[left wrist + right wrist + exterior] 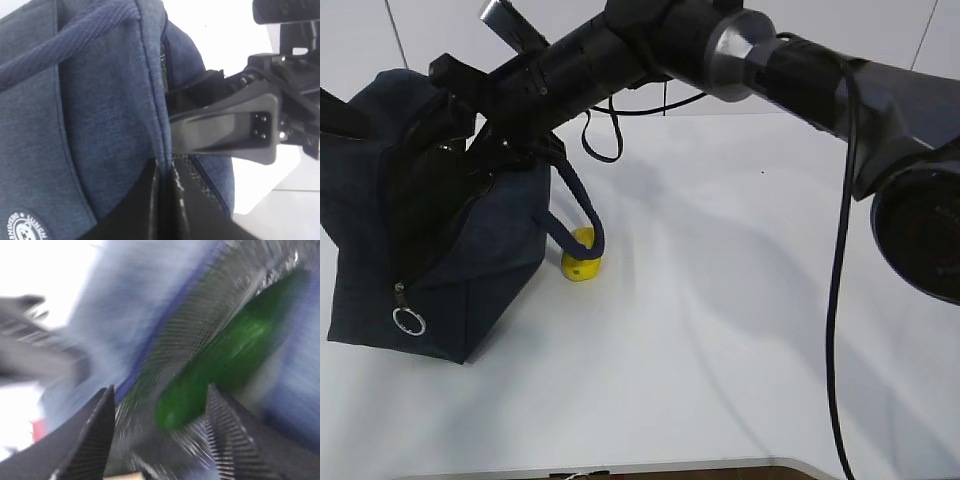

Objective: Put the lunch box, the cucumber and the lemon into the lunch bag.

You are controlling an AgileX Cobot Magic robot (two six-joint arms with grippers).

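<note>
The navy lunch bag [470, 260] stands open at the left of the table. My left gripper [167, 165] is shut on the bag's top edge [150, 100] and holds it. My right gripper [160, 387] is open and reaches into the bag's mouth; it also shows in the exterior view [465, 95] and in the left wrist view [235, 130]. The green cucumber [225, 360] lies inside the bag on the silver lining, its end between the open fingers. The yellow lemon [582, 255] sits on the table by the bag's right side, under a handle. A tan edge of the lunch box shows inside the bag.
The bag's handle loop [582, 205] hangs over the lemon. The zipper's ring pull [408, 321] hangs at the bag's front corner. The right arm [760, 60] and its cable [838, 290] cross above the white table [720, 300].
</note>
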